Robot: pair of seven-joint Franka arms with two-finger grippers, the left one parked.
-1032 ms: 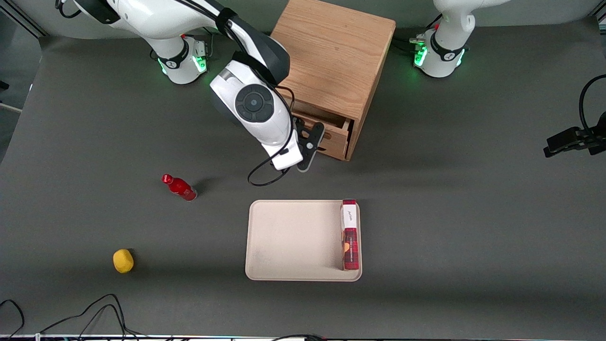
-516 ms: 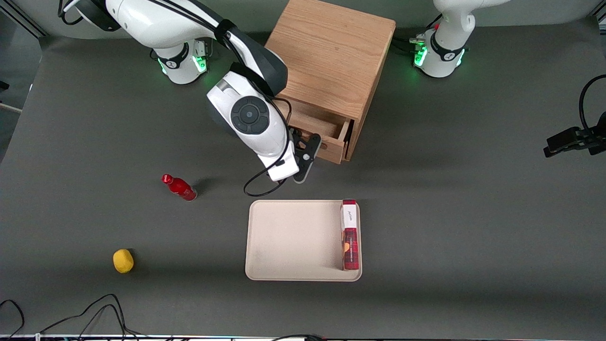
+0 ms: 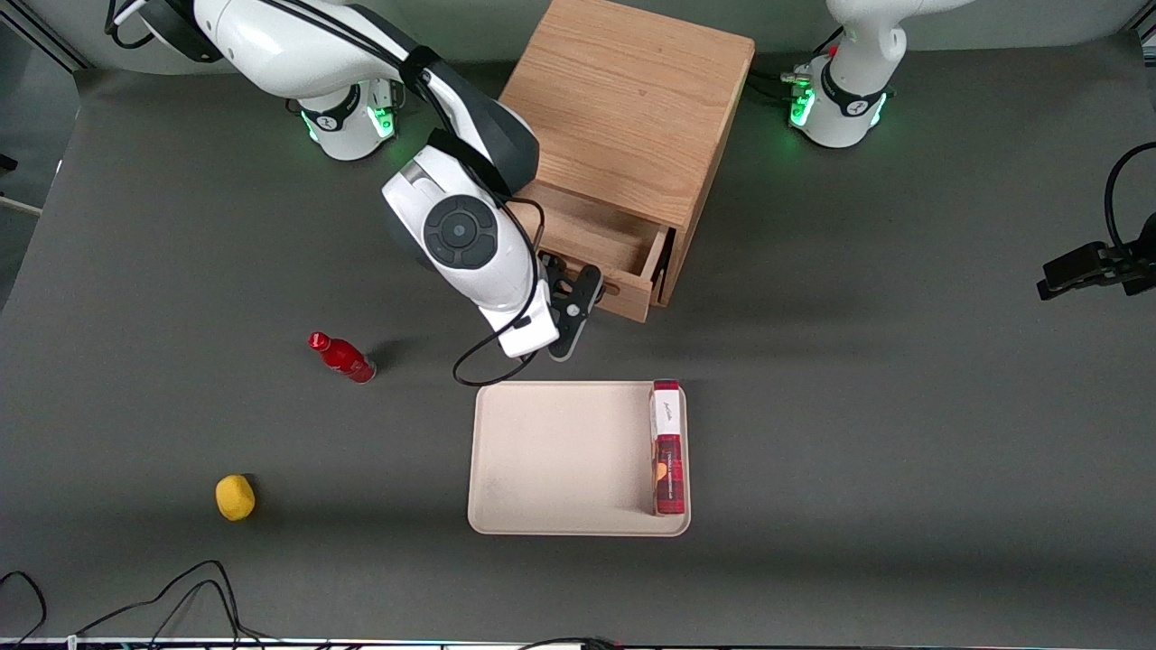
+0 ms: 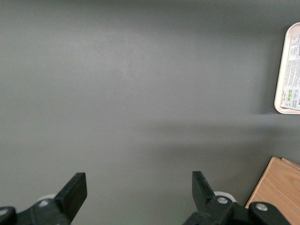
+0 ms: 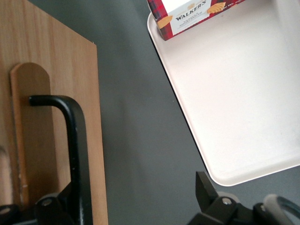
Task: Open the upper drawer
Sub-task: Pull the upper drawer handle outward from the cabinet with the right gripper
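The oak cabinet (image 3: 632,99) stands at the table's back. Its upper drawer (image 3: 601,236) is pulled partly out, and its inside shows. My right gripper (image 3: 578,302) is at the drawer's front, nearer the front camera. In the right wrist view the gripper (image 5: 136,187) is open. One finger lies against the black wire handle (image 5: 75,140) on the drawer front (image 5: 51,84). The other finger (image 5: 205,187) hangs over bare table. The lower drawer is hidden under the upper one.
A beige tray (image 3: 542,451) lies just in front of the gripper, nearer the camera, with a red Walkers box (image 3: 667,447) standing along one edge. A red bottle (image 3: 343,357) and a yellow fruit (image 3: 235,497) lie toward the working arm's end.
The upper drawer has slid farther out of the cabinet. My gripper has moved with its front toward the tray and the front camera.
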